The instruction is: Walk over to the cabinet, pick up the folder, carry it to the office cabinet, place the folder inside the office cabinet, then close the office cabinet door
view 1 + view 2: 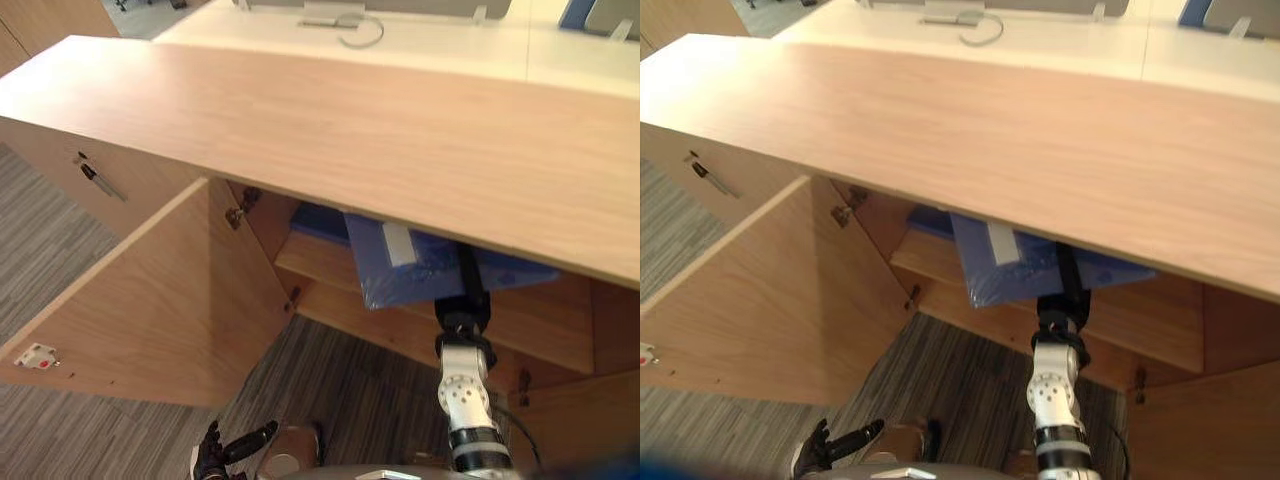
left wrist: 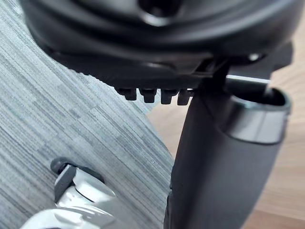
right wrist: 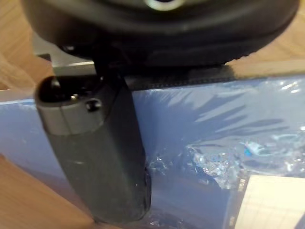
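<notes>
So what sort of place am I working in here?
Most likely an office: a long wooden cabinet with its door open, grey striped carpet, and white desks beyond it. A blue folder lies inside the cabinet.

Blue folder [image 1: 415, 282] – overhanging cabinet shelf [image 1: 315, 268], door [image 1: 150, 310] open

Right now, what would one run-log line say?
folder: partly on cabinet shelf | right hand: gripping folder | left hand: open, idle | door: open
</notes>
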You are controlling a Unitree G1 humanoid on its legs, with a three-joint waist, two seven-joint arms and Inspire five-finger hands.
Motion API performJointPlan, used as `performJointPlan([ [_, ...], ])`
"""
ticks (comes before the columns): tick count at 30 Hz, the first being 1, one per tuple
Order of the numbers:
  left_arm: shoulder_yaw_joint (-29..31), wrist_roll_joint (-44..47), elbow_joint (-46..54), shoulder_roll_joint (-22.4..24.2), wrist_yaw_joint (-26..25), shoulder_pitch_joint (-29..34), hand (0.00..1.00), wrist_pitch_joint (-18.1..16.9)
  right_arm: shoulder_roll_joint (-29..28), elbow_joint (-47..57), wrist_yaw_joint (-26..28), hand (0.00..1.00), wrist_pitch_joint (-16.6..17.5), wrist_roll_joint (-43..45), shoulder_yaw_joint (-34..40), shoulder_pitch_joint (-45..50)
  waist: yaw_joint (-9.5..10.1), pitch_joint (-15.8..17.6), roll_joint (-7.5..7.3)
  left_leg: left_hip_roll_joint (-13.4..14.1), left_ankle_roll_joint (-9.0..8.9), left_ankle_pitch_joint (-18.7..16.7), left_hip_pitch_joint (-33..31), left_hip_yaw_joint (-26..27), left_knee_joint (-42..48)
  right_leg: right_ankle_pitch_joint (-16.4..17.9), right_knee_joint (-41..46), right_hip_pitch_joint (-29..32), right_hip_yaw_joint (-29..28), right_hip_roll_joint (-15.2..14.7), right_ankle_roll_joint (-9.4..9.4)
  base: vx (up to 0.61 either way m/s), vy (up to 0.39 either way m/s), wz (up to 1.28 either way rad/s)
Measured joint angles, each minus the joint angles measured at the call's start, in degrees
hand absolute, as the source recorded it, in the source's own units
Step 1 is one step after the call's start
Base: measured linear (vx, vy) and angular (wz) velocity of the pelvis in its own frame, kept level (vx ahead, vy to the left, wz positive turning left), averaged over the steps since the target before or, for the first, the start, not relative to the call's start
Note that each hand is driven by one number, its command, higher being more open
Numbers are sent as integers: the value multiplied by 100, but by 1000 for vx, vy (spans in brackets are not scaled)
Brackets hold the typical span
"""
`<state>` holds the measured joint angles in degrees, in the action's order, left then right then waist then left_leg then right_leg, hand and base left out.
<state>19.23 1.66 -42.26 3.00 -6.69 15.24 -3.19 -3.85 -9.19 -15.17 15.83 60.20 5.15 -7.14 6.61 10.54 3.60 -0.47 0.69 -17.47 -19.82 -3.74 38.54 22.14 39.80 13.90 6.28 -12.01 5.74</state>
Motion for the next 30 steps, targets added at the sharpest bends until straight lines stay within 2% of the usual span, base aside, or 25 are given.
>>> performJointPlan([
  [2, 2, 49, 11, -15, -34, -40, 100, 0, 20, 107, -192, 0, 6, -345, -74, -407, 36, 154, -24, 18, 32, -524, -524, 315, 889, 459, 1057, 745, -492, -44, 113, -168, 98, -53],
  [3, 2, 66, 13, -23, -35, -75, 100, 0, 24, 112, -213, 0, 7, -464, -73, -528, 32, 226, -26, 20, 25, -648, -654, 362, 1102, 572, 1278, 919, -578, -55, 144, -159, 72, -52],
  [5, 3, 156, 39, -49, -22, -174, 100, -6, 186, 157, -253, 0, -2, -867, -137, -836, 36, 363, -104, 37, 57, -1031, -1318, 579, 1907, 1004, 2026, 1666, -918, -76, 277, -168, 47, -37],
  [9, 14, 254, 37, -79, -24, -288, 100, -3, 450, 172, -273, 0, -79, -874, -51, -992, 31, 508, -114, 84, 91, -1395, -2081, 711, 2758, 1286, 2795, 2480, -1214, -16, 401, -141, 54, -15],
  [14, -56, 319, 81, -107, -40, -333, 100, -5, 419, -22, -406, 0, -89, -691, 200, -1252, 65, 536, -139, 95, 96, -1446, -2476, 830, 3070, 1309, 3129, 2962, -1416, -6, 441, -43, 68, -8],
  [19, -208, 426, 172, -123, -153, -332, 100, -2, 566, -622, -507, 0, 98, 527, 1019, -2087, 174, 535, -128, 95, 95, -1444, -2710, 822, 3205, 1312, 3293, 3213, -1434, -9, 435, 9, 14, 2],
  [25, -267, 466, 206, -99, -167, -330, 100, 9, 1320, -1540, -565, 0, 348, 1460, 2192, -3411, 245, 539, -58, 75, 110, -1433, -2931, 796, 3297, 1312, 3361, 3402, -1417, -31, 436, 42, 8, 4],
  [30, -325, 449, 204, -88, -167, -328, 100, 41, 1696, -2092, -632, 0, 439, 1918, 2558, -4183, 267, 539, 28, 72, 105, -1429, -2928, 779, 3291, 1316, 3424, 3425, -1402, -38, 427, 65, -20, 2],
])
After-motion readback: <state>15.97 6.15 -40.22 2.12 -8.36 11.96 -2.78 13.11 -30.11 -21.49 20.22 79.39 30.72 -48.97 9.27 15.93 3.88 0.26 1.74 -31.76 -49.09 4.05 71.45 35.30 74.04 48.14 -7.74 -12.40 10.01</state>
